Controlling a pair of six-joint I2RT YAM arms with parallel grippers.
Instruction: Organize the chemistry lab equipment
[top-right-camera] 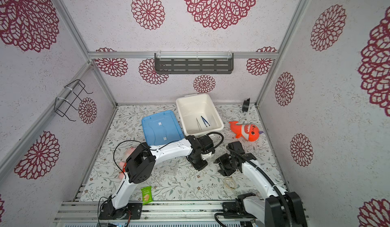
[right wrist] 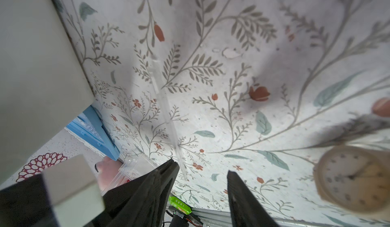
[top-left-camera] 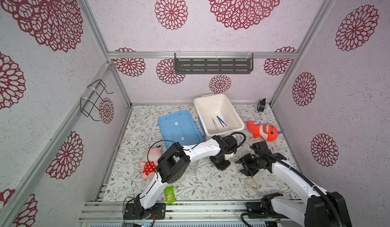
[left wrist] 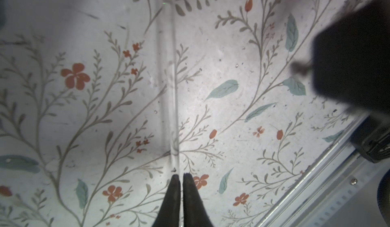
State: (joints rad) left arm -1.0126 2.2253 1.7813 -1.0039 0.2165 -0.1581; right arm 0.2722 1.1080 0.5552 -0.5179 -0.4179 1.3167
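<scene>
Left gripper [left wrist: 180, 174] jaws pinch 1 thin, smooth clear rod [left wrist: 167, 78]; right gripper [right wrist: 202, 166] jaws half-open, empty. Glossy white rectangular tub [top-left-camera: 213, 105] holds 2: dark blue tweezers [top-left-camera: 221, 120], metal tweezers [top-left-camera: 214, 124].

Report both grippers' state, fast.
Left gripper: shut on the thin clear rod.
Right gripper: open, holding nothing.

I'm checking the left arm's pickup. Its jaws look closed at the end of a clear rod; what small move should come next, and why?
Probably a short straight lift. The left gripper is shut at the end of the thin clear rod, but whether it pinches it is unclear; lifting tests that before heading to the white bin.
</scene>
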